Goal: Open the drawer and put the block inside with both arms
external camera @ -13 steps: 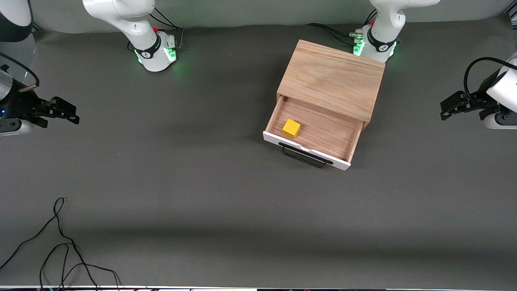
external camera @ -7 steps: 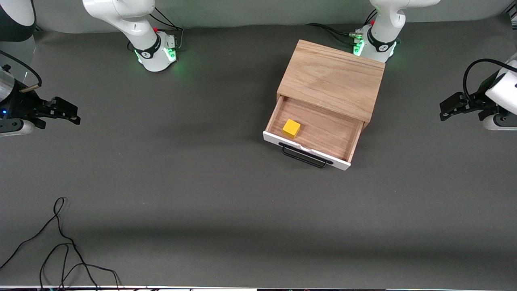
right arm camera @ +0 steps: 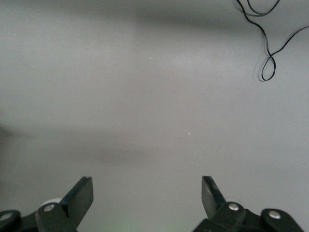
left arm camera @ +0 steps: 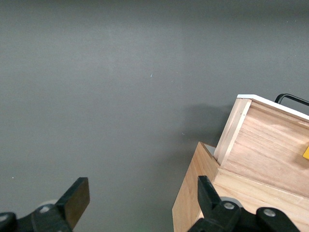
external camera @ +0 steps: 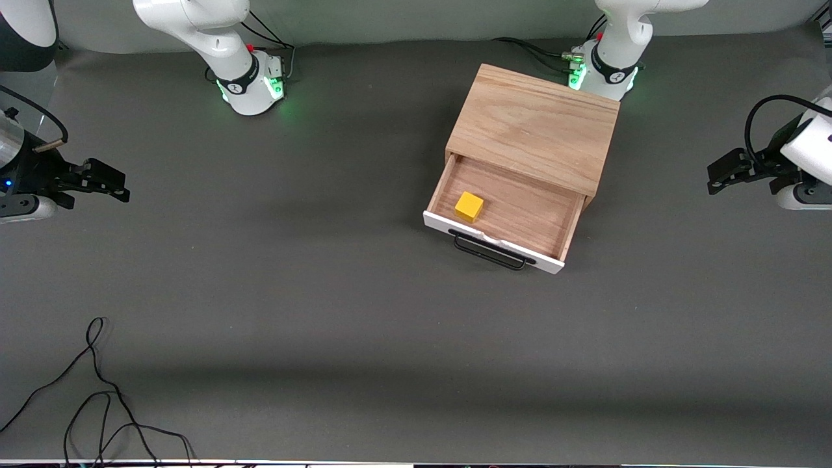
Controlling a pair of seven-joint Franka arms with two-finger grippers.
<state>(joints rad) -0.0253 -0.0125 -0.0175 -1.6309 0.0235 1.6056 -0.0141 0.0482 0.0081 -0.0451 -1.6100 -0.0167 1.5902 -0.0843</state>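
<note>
The drawer [external camera: 520, 214] stands pulled out of the light wooden box [external camera: 533, 127], its white front and black wire handle [external camera: 491, 251] facing the front camera. The yellow block [external camera: 468, 207] lies inside the drawer, toward the right arm's end. The drawer [left arm camera: 270, 145] and a sliver of the block [left arm camera: 306, 153] also show in the left wrist view. My left gripper [external camera: 720, 177] is open and empty over the table at the left arm's end, away from the box. My right gripper [external camera: 110, 184] is open and empty over the table at the right arm's end.
A loose black cable [external camera: 97, 396] lies on the grey table [external camera: 292, 292] near the front edge at the right arm's end; it also shows in the right wrist view [right arm camera: 268, 48]. The two green-lit arm bases [external camera: 253, 84] stand along the table's back edge.
Both grippers have barely moved. The drawer and the block have not moved.
</note>
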